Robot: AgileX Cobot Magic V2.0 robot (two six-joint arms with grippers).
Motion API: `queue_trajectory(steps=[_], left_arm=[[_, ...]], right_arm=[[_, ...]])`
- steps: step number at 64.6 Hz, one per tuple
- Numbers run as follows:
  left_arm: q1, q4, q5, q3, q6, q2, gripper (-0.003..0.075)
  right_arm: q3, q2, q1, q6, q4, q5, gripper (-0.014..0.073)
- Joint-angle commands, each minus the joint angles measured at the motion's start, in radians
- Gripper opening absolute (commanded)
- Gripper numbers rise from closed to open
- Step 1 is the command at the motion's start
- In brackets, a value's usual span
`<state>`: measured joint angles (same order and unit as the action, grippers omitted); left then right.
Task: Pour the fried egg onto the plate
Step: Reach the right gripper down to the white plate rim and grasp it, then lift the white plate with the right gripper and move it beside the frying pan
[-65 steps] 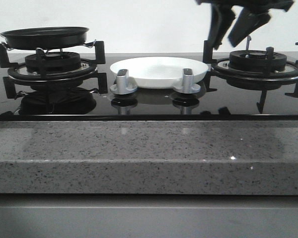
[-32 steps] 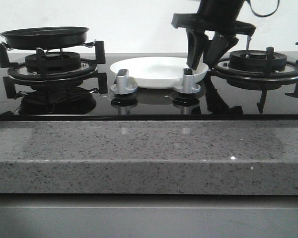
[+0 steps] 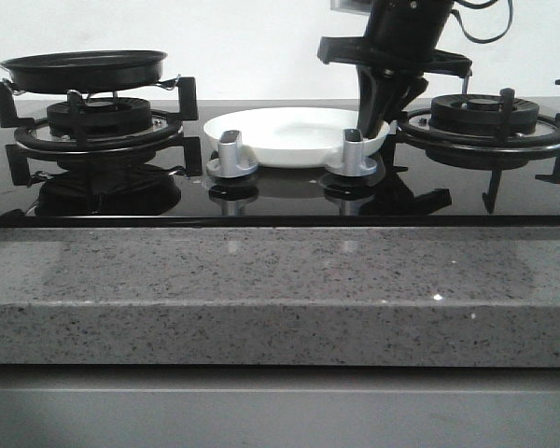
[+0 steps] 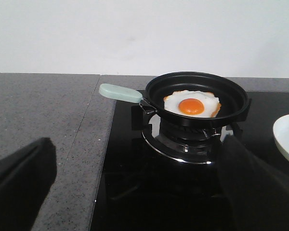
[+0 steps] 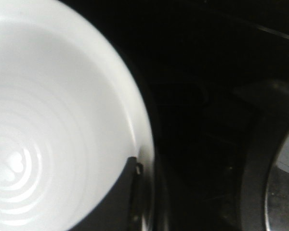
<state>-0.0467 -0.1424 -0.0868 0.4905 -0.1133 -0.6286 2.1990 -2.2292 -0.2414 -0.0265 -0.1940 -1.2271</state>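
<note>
One right-arm set of fingers [image 3: 377, 119] clamped on rim of shallow glossy white plate [image 3: 289, 131]; left fingers [image 4: 135, 192] spread, empty; fried egg [image 4: 191, 104] in black pan [image 4: 197, 103].

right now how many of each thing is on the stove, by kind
frying pan: 1
fried egg: 1
plate: 1
burners, left and right: 2
control knobs, left and right: 2
total: 7
</note>
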Motion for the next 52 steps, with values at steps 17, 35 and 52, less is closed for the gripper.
queue_trajectory(steps=[17,35,52], left_arm=[[0.001,-0.002,0.087,0.037,0.011,-0.004,0.0672],[0.001,-0.002,0.087,0.037,0.011,-0.004,0.0671],[0.001,-0.002,0.087,0.037,0.011,-0.004,0.0671]], right_arm=[[0.092,0.066,0.026,0.000,-0.026,-0.106,-0.0056],[0.157,0.122,0.040,0.000,-0.095,-0.107,-0.0056],[0.077,0.224,0.030,-0.048,-0.096,-0.107,-0.0060]])
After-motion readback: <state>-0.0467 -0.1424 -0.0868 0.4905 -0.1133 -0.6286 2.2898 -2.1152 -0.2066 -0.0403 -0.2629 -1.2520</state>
